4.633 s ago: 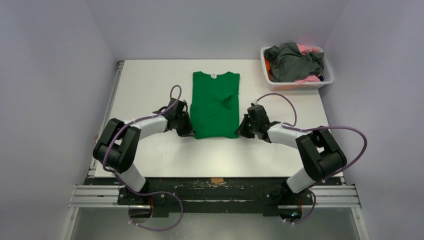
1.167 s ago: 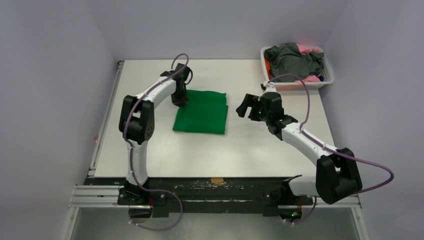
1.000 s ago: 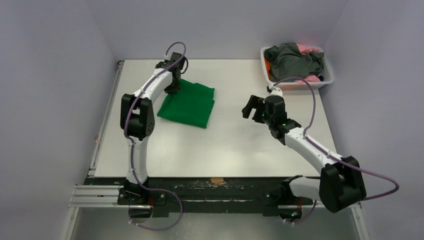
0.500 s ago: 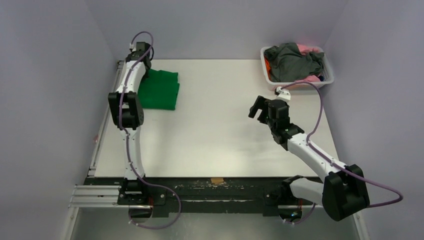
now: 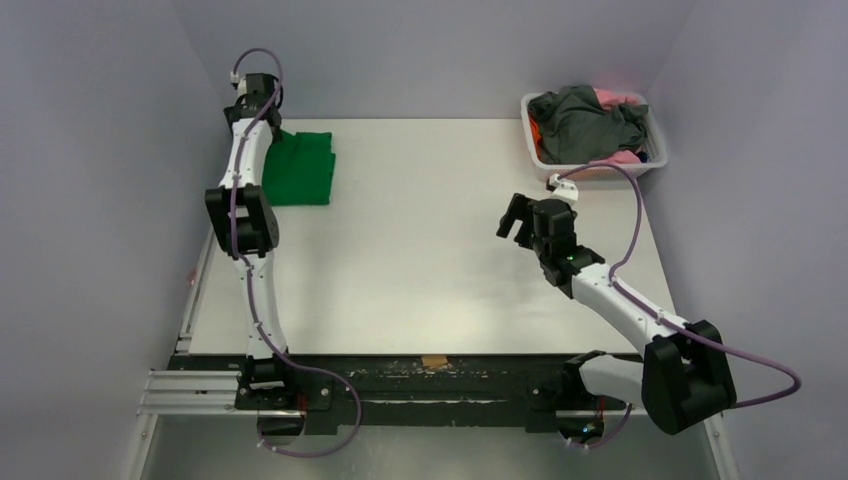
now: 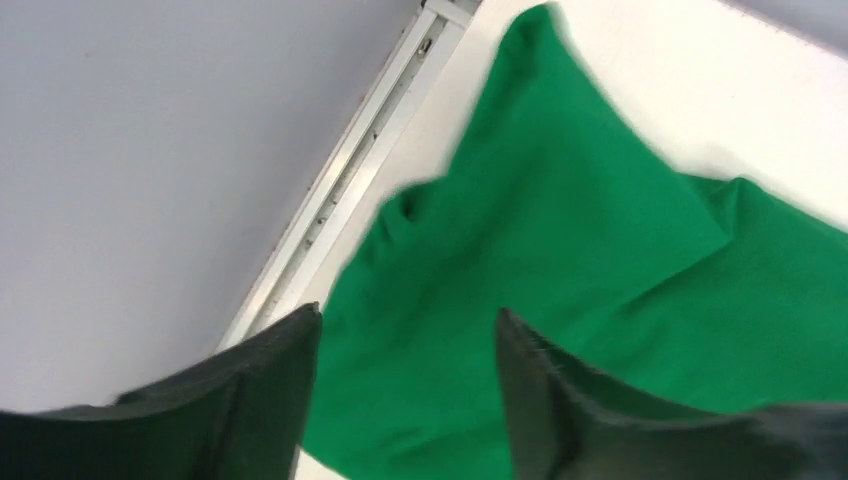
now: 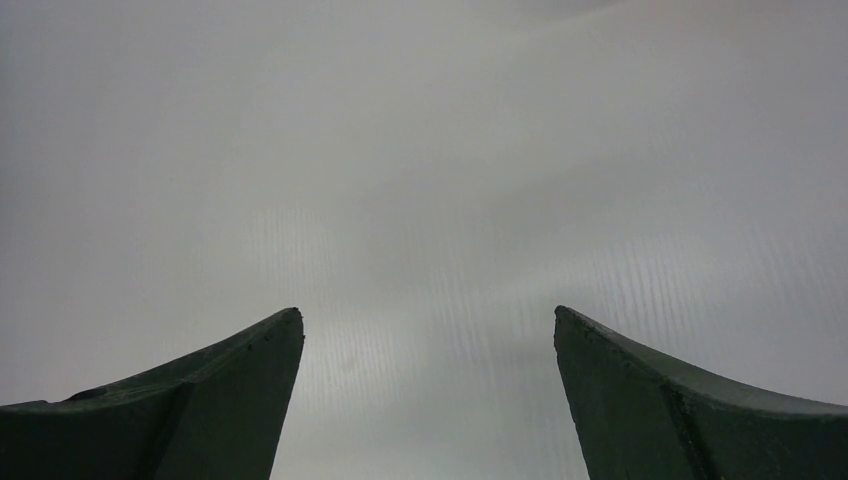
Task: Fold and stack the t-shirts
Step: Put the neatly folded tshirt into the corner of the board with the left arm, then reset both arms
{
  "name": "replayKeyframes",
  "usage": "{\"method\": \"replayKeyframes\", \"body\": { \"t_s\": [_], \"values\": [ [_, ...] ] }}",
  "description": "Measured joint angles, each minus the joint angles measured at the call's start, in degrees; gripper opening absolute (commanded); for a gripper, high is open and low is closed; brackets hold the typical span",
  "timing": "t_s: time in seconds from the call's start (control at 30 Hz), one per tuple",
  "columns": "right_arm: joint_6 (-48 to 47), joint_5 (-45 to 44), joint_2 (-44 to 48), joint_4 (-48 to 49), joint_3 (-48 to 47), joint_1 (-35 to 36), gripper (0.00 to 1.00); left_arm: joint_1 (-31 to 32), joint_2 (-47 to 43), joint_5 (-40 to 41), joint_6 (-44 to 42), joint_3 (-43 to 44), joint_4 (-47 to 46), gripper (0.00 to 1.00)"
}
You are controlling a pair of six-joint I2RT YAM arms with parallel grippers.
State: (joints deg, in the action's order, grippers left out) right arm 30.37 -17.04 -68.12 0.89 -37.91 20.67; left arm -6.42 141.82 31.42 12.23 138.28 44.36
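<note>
Top external view has the folded bright green fabric t-shirt (image 5: 303,170) at upper left of the white surface (image 5: 430,280), beneath the left hand (image 6: 405,315), spread open, while the right hand (image 5: 517,217) gapes empty; limp, light cloth, probably best pinched by an edge.

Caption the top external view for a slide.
Folded green t-shirt under the left gripper, far left on the table; right gripper open over its middle; shirts heaped in the white basket.

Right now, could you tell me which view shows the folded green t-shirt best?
Top external: the green t-shirt shows nearly whole and folded. The left wrist view crops it close, and the right wrist view shows none of it.
</note>
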Motion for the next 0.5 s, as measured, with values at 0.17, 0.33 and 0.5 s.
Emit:
{"method": "replayKeyframes", "body": {
  "t_s": [0.17, 0.33, 0.5],
  "values": [
    [0.02, -0.35, -0.13, -0.61, -0.11, 0.00, 0.97, -0.02, -0.39, 0.00, 0.96, 1.51, -0.74, 1.00],
    [0.48, -0.68, 1.09, -2.82, -0.44, 0.00, 0.97, 0.22, -9.38, -3.30, 4.39, -5.46, 2.58, 1.00],
    [1.22, -0.42, 6.34, -5.18, -0.44, 0.00, 0.97, 3.06, -33.29, -10.95, 9.33, -24.33, 3.06, 1.00]
  ]
}}
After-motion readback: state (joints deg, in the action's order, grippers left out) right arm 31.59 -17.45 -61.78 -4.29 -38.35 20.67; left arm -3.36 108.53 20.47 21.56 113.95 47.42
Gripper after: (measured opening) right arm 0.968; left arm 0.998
